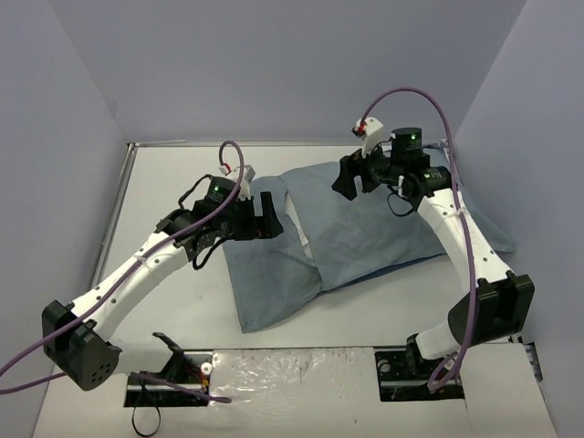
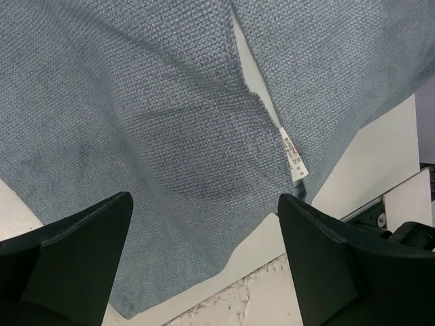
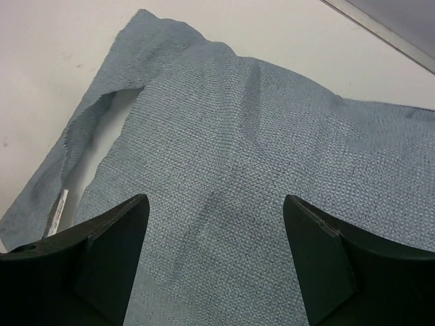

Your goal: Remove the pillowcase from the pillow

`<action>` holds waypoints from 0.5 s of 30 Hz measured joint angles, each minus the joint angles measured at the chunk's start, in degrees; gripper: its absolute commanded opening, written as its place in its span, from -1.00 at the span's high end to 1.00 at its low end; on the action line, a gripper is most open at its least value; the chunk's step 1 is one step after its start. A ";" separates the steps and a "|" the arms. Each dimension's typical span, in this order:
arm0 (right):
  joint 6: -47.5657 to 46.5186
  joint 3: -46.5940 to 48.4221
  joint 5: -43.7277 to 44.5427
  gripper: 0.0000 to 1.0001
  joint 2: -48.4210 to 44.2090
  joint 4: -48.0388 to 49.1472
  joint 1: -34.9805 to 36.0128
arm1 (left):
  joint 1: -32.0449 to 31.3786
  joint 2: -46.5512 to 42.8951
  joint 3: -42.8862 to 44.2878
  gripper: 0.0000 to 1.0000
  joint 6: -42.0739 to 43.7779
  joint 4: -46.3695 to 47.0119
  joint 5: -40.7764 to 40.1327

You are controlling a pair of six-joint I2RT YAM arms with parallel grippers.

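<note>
While both arms hang over the cloth with nothing held, the left gripper (image 2: 204,224) matters most. Its fingers are spread wide, and directly beneath them lies the pillowcase (image 2: 136,102), its plain grey-blue face up. Just off the gripper's centre line a slit in the fabric runs away from the camera. A strip of white pillow (image 2: 253,78) shows in that slit, and a small care label (image 2: 293,155) hangs at its hem.

The right gripper (image 3: 216,224) also has its fingers apart, above unbroken fabric nearer the far edge. From there the same opening lies off to its left, well outside the span of its fingers.

In the overhead view the covered pillow lies long-ways across the surface (image 1: 173,182), dipping toward the near left corner. The slit cuts across that length near the left end. I judge the coming move turns on this: the hem to be caught is under the left arm, while the right arm is placed over the bulk, better suited to pinning or pulling the far part.

Nothing sits on the fabric between either gripper and the cloth — only the pale enclosure walls (image 1: 274,64) stand close beyond the far and right edges.
</note>
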 measured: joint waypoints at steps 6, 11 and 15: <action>8.26 2.40 10.60 -0.54 4.31 -0.07 4.31 | -1.42 3.37 1.90 -0.75 -2.89 3.28 -2.03; 15.43 3.06 13.07 -0.57 5.86 0.37 4.90 | -2.84 9.84 6.45 -0.68 -3.80 6.88 -3.21; 18.88 3.06 14.10 -0.57 5.84 1.03 5.64 | -3.17 12.87 6.71 -0.49 -4.28 7.04 -4.24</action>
